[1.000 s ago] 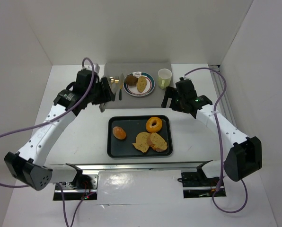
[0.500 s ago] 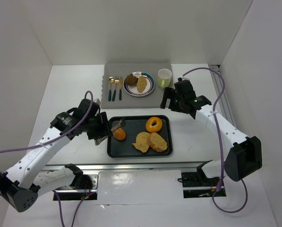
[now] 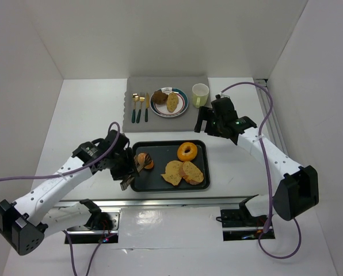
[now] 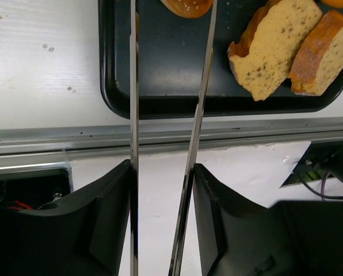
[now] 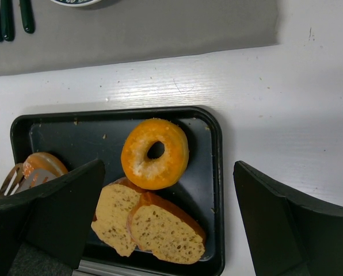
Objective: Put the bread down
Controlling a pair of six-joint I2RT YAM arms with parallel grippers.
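Low, left arm stretches from near-left base toward tray's (image 3: 160, 185) left end, wrist angled down. Left gripper (image 4: 162, 167) clamps tongs (image 4: 201, 86), one blade along each finger's inner face. Tong tips straddle bread roll (image 3: 144, 161), which lies at tray's left end; squeeze on it unclear. Right arm bent, hovering beyond tray's far-right corner. Right gripper (image 3: 204, 119) spread wide, holding nothing.

surface: white table (image 3: 85, 115) | on it: black tray (image 3: 157, 172), near edge | grey mat (image 3: 160, 82), far edge
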